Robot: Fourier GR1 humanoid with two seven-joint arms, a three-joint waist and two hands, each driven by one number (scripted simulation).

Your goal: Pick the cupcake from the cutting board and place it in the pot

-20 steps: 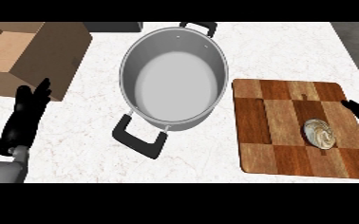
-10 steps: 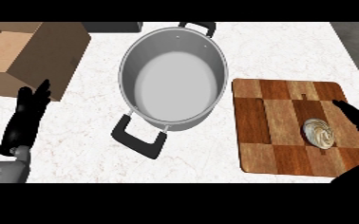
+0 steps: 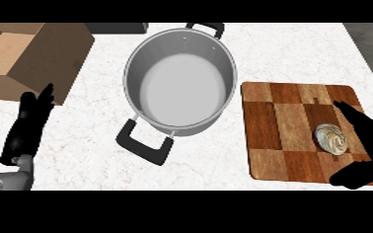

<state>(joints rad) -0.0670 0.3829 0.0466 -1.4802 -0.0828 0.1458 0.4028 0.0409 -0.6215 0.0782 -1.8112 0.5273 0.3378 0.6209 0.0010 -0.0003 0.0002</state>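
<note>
A small pale cupcake (image 3: 332, 138) with swirled cream sits on the right part of the wooden cutting board (image 3: 280, 128). My right hand (image 3: 357, 128) is at the right edge, fingers straight behind the cupcake and thumb below it, spread around it without closing. The steel pot (image 3: 182, 81) with black handles stands empty at the centre, left of the board. My left hand (image 3: 27, 123) rests open at the left edge, fingers up.
A brown cardboard box (image 3: 36, 57) sits at the top left corner, just above my left hand. The pot's lower black handle (image 3: 143, 143) sticks out toward the front. White marbled counter (image 3: 87, 128) surrounds everything.
My right hand has come further in from the right edge, its fingers and thumb now bracketing the cupcake. The left hand, pot and cupcake have not moved.
</note>
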